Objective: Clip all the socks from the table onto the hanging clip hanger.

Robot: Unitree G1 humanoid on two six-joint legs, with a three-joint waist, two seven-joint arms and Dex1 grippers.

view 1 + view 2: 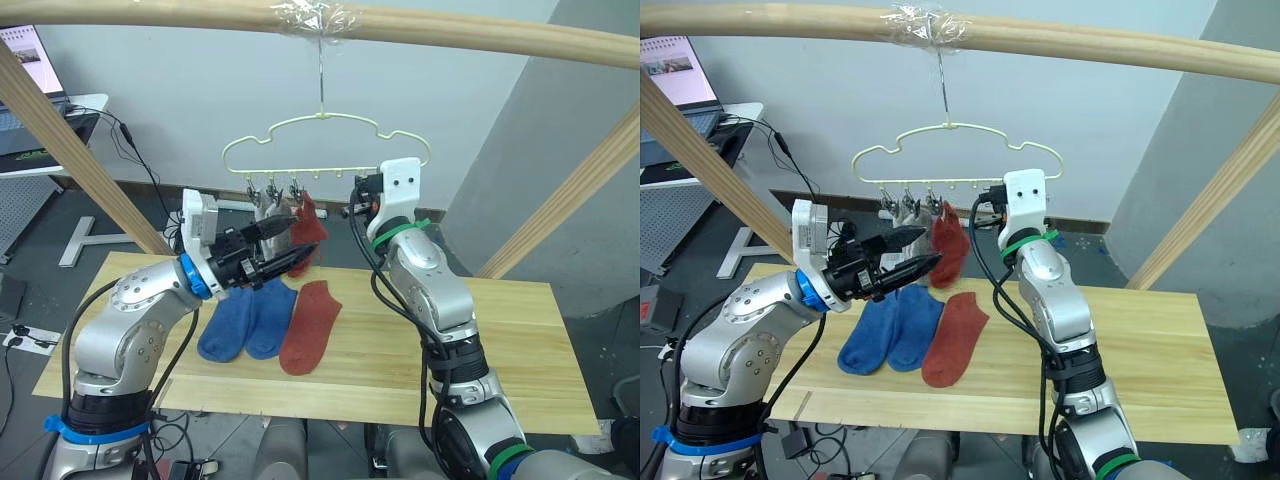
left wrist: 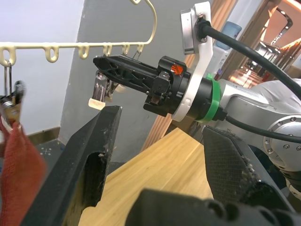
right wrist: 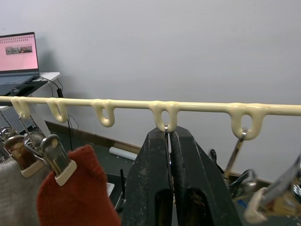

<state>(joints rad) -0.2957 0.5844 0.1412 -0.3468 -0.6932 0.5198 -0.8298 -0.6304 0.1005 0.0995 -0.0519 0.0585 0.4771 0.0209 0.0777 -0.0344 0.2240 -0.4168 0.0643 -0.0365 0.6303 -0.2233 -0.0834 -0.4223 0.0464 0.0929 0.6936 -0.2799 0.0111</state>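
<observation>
Table point(image 1: 520, 340) bears three socks point(image 1: 270, 320)

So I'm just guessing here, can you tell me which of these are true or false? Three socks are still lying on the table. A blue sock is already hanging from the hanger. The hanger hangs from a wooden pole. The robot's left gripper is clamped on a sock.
1. Three socks are lying on the table. True: two blue socks and one rust-red sock.
2. A blue sock hangs from the clip hanger. False: a rust-red sock and two grey socks hang there.
3. The hanger hangs from a wooden pole. True.
4. The left gripper is clamped on a sock. False: its fingers are open and empty. The right gripper is shut on a clip.
</observation>
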